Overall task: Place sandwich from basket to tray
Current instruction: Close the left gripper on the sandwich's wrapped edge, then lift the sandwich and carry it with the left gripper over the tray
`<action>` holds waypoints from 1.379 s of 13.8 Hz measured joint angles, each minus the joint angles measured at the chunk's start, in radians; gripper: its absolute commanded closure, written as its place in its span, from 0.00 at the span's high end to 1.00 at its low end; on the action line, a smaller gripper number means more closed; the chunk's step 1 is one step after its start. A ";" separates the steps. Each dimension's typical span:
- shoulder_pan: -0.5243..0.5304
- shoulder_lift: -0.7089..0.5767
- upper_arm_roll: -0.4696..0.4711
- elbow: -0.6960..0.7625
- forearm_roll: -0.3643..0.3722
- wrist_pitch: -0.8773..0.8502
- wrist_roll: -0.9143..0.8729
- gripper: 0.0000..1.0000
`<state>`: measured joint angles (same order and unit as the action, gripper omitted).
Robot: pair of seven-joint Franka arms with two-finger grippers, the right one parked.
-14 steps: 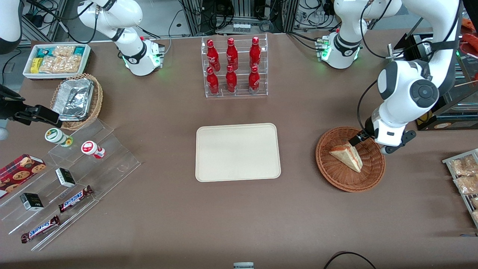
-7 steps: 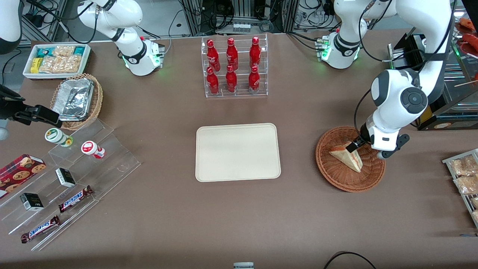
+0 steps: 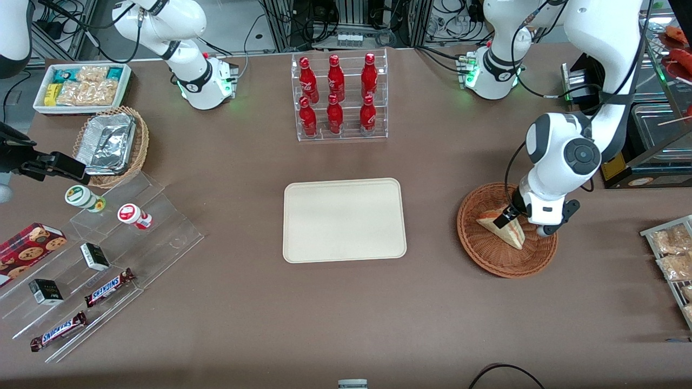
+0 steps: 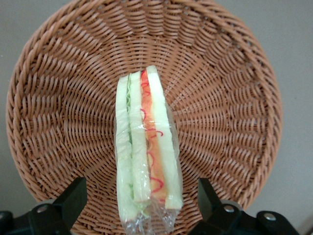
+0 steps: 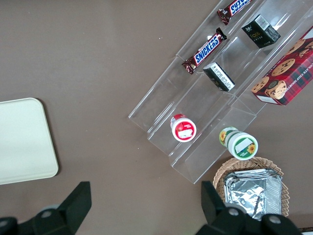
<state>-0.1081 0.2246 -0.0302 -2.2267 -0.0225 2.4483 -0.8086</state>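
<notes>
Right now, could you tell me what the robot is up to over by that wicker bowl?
The left arm's gripper hangs open over the basket, one finger on each side of the sandwich, not yet closed on it. The sandwich stands on edge in the basket, wrapped in clear film. The tray it is meant for sits bare at mid-table, toward the parked arm's end from the basket.

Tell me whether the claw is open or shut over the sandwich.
Open. The claw hangs over the basket with one finger on each side of the sandwich, a gap showing between each and the wrap.
</notes>
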 measured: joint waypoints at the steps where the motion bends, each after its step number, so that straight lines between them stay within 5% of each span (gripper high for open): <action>1: 0.000 0.010 0.000 0.000 0.000 0.006 0.000 0.99; 2: 0.000 0.019 0.000 0.000 0.000 0.011 -0.001 0.88; 5: 0.000 0.036 0.000 0.000 0.000 0.038 -0.024 0.07; 6: 0.000 0.039 0.000 0.000 0.000 0.041 -0.032 0.00; 13: 0.000 0.038 0.000 0.022 0.022 0.028 -0.036 0.00; 19: 0.000 -0.016 -0.001 0.254 0.062 -0.365 -0.006 0.00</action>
<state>-0.1086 0.2086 -0.0309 -1.9729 0.0392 2.0832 -0.8145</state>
